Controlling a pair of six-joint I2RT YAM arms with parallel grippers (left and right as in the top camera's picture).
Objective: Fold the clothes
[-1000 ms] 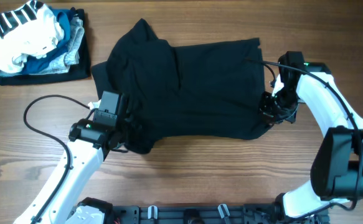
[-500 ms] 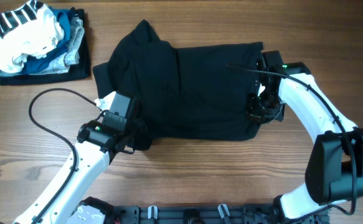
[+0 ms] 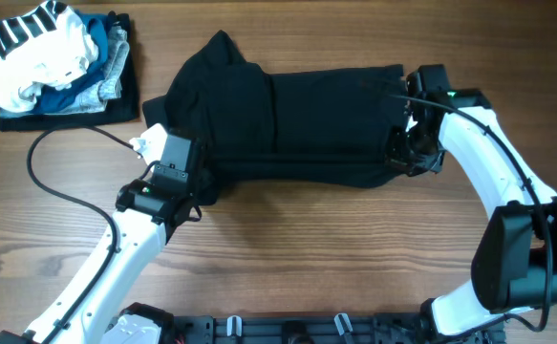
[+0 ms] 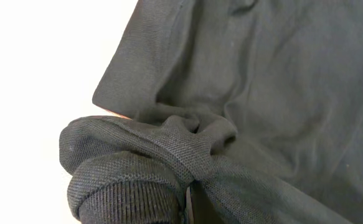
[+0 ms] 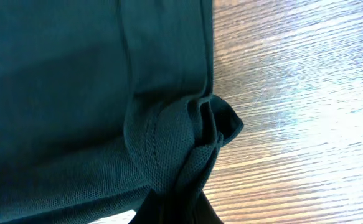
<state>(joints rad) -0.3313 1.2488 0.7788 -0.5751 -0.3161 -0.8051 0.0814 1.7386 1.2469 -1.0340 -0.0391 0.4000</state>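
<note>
The clothes, one plain black shirt-like garment, lie spread across the middle of the wooden table. My left gripper is shut on the garment's near left corner. In the left wrist view the fabric bunches in thick folds around the left gripper, hiding its fingers. My right gripper is shut on the near right corner. In the right wrist view the hem gathers into a pinched fold at the right gripper, just above the wood.
A small stack of white, striped, blue and grey garments sits at the far left corner. The left arm's black cable loops over the table on the left. Bare wood lies right of the garment.
Both grippers have moved toward the far side, carrying the garment's near edge with them. The black fabric now covers less of the table toward the front.
</note>
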